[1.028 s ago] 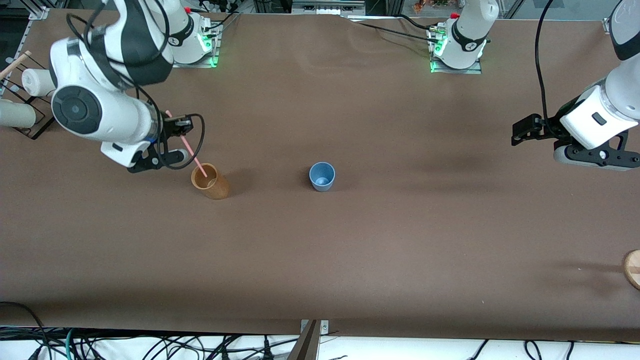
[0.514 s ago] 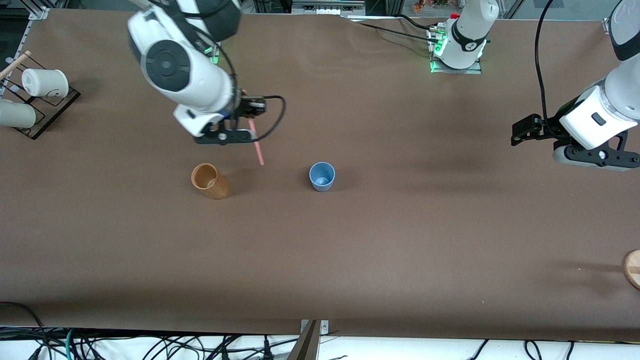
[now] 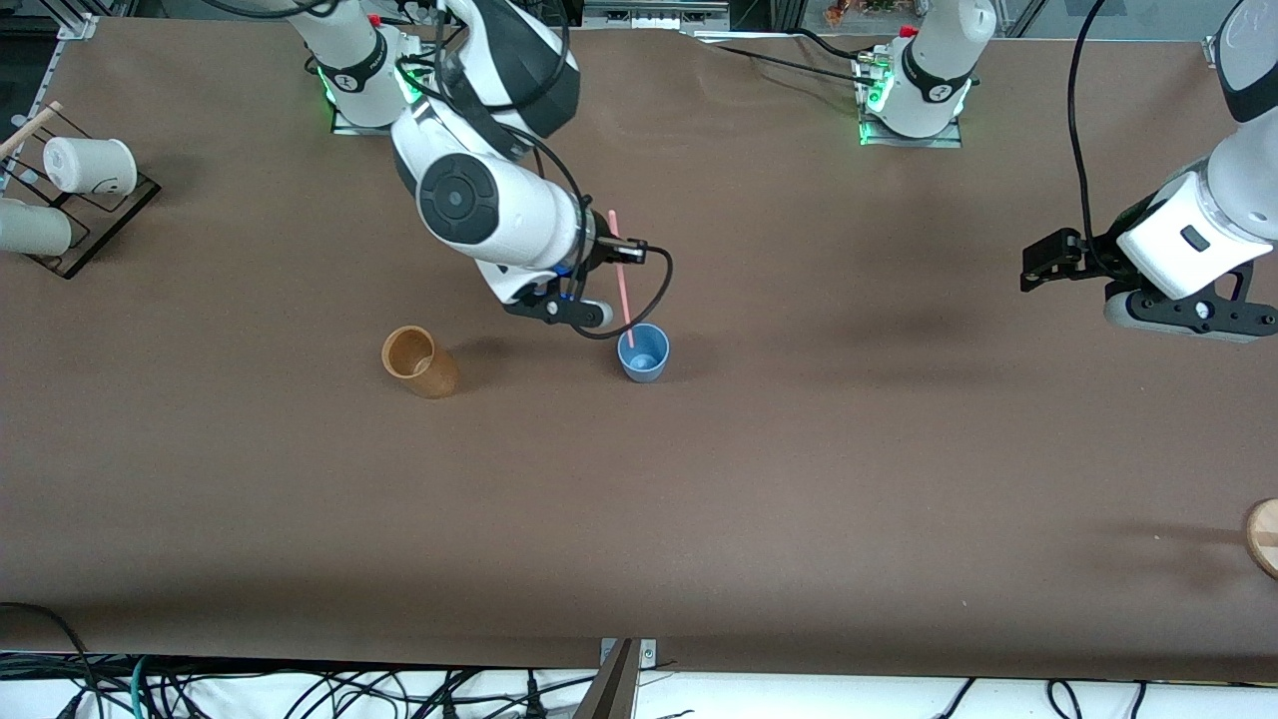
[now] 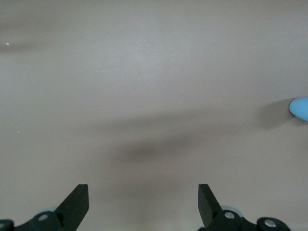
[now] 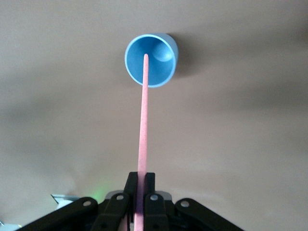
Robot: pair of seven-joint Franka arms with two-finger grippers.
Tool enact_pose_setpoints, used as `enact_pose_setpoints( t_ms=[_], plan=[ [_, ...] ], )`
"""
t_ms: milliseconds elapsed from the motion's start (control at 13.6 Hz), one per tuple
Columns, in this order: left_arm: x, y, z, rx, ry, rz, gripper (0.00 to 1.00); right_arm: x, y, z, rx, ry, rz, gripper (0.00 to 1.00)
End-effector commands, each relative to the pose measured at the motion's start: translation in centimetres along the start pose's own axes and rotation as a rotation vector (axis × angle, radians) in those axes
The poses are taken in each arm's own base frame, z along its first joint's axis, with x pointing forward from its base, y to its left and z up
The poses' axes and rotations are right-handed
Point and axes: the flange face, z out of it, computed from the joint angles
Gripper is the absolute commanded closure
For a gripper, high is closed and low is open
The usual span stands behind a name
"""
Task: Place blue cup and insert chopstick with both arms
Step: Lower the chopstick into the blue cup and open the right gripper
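Note:
The blue cup (image 3: 643, 352) stands upright on the brown table near its middle. It also shows in the right wrist view (image 5: 151, 59) and as a sliver in the left wrist view (image 4: 300, 107). My right gripper (image 3: 611, 262) is shut on the pink chopstick (image 3: 621, 280) and holds it over the table just beside the cup. The stick's lower tip lies over the cup's mouth (image 5: 146, 57). My left gripper (image 3: 1043, 262) is open and empty in the air over the table's left-arm end, where that arm waits.
A tan-brown wooden cup (image 3: 419, 361) stands toward the right arm's end, beside the blue cup. A black rack (image 3: 95, 215) with white cups (image 3: 88, 165) stands at the right arm's end. A wooden disc (image 3: 1264, 535) lies at the left arm's end, near the front camera.
My right gripper has lifted the chopstick out of the wooden cup and carried it toward the table's middle, to the blue cup. The left arm has not moved.

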Motion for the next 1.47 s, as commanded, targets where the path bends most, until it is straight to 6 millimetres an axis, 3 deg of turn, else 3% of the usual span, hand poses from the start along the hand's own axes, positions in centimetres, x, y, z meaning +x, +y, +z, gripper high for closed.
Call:
enact_pose_setpoints(
  t_ms=[0, 294, 661, 1101, 1174, 1248, 1394],
  plan=[
    [0.3, 0.0, -0.5, 0.009, 0.01, 0.019, 0.0, 0.8, -1.0, 1.7, 0.015, -0.017, 0.011, 1.0],
    [0.3, 0.1, -0.5, 0.009, 0.01, 0.02, 0.0, 1.6, -0.6, 3.3, -0.005, -0.032, 0.019, 1.0],
    [0.3, 0.0, -0.4, 0.009, 0.008, 0.019, 0.0, 3.1, 0.1, 6.7, -0.036, -0.063, 0.009, 1.0],
    [0.3, 0.0, -0.4, 0.011, 0.008, 0.019, 0.0, 4.2, 0.1, 7.8, -0.017, -0.044, -0.016, 1.0],
    [0.3, 0.0, -0.5, 0.011, 0.01, 0.019, 0.0, 4.2, 0.0, 7.8, -0.01, -0.036, -0.016, 0.74],
    [0.3, 0.0, -0.5, 0.011, 0.01, 0.019, 0.0, 4.3, -0.1, 7.6, -0.006, -0.03, -0.014, 0.01],
    [0.3, 0.0, -0.5, 0.011, 0.01, 0.019, 0.0, 4.5, 0.3, 6.1, -0.003, -0.015, -0.011, 0.0]
  ],
)
